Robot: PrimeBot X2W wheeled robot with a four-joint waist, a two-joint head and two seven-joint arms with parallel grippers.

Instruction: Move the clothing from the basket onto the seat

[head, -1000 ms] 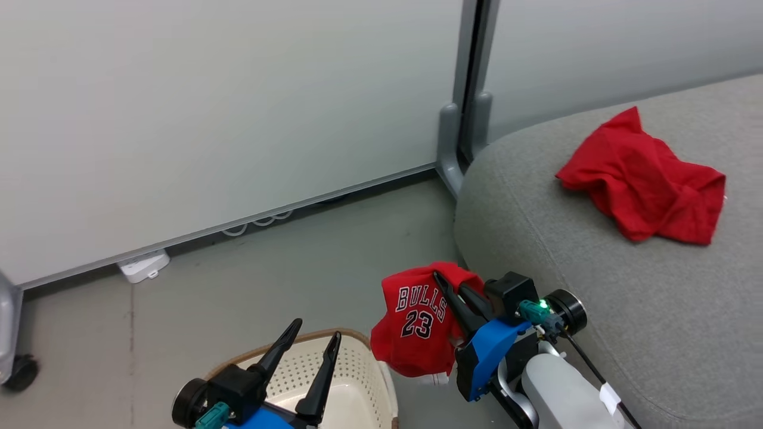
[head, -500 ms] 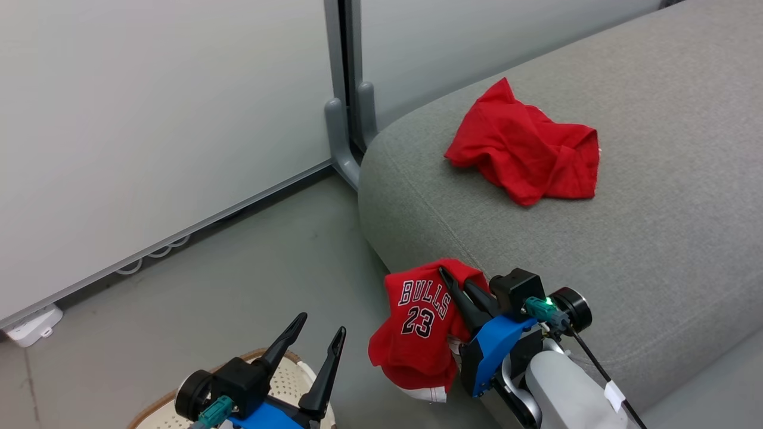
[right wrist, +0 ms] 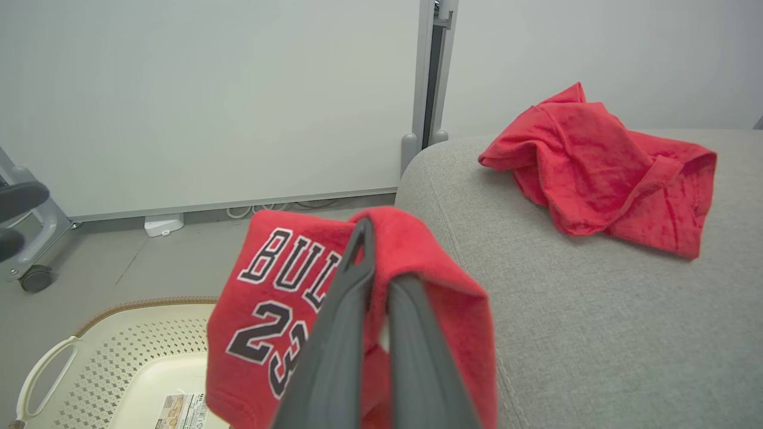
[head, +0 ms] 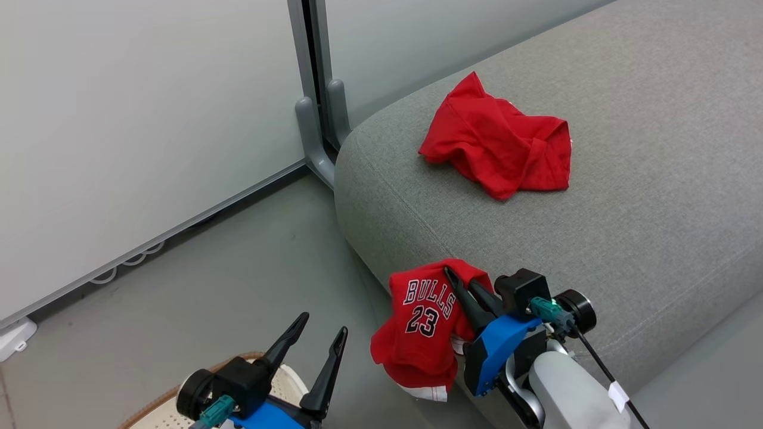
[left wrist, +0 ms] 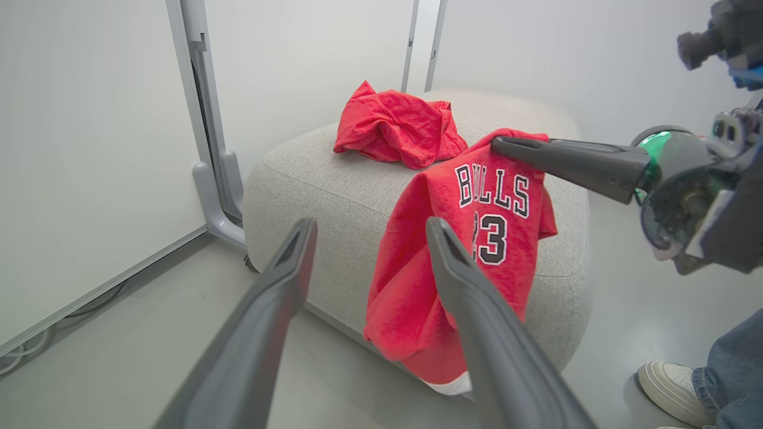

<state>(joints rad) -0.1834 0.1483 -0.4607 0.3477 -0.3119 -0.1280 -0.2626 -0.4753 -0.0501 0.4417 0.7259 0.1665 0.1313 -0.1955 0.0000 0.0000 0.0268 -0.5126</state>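
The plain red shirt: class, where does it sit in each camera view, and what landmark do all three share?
Head view: plain red shirt upper centre, on the seat.
Left wrist view: shirt top centre.
Right wrist view: shirt upper right.
Shared landmark: the grey post left of it.

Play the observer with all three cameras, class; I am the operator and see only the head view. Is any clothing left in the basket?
Observer: In the right wrist view the basket shows its floor with a paper label and no clothing there; the held jersey hides one part.
Operator: Is anyone near the seat?
Observer: Yes. The left wrist view shows a person's white shoe and jeans leg beside the seat.
Operator: Anything else standing by the basket?
Observer: A grey frame's caster wheel, at the right wrist view's left edge.
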